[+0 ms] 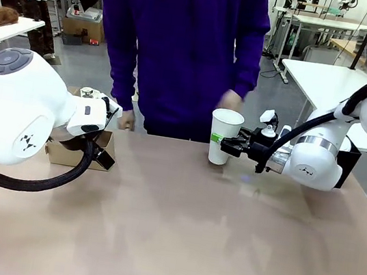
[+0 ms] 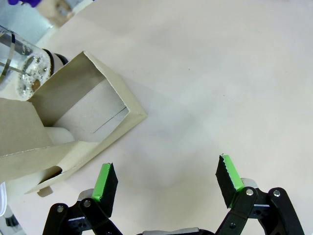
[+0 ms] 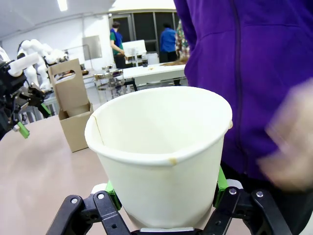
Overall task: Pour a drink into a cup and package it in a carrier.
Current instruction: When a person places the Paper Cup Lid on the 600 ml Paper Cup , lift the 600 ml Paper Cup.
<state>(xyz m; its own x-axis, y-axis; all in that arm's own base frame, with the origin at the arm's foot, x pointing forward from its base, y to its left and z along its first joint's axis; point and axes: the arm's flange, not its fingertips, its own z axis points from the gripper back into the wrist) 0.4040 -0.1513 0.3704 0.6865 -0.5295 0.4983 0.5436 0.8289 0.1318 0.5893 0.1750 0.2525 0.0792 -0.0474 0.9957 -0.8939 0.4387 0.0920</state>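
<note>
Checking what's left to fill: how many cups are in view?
1: cup, held by the right pincer. Something white in the carrier may be another.

- The carrier point(image 1: 63, 154) is mostly hidden behind the left arm point(image 1: 14, 112) in the front view.
- The jug point(image 2: 17, 61) is cut off at the left edge, and its lower part is behind the carrier's wall.
- The person's hand point(image 3: 288, 147) is a blur beside the cup point(image 3: 161, 156).
- The right gripper point(image 3: 165, 188) has its pads point(image 3: 221, 180) mostly hidden behind the cup.

The beige table point(image 1: 176, 233) bears the carrier point(image 1: 65, 154) and cup point(image 1: 224, 133).
</note>
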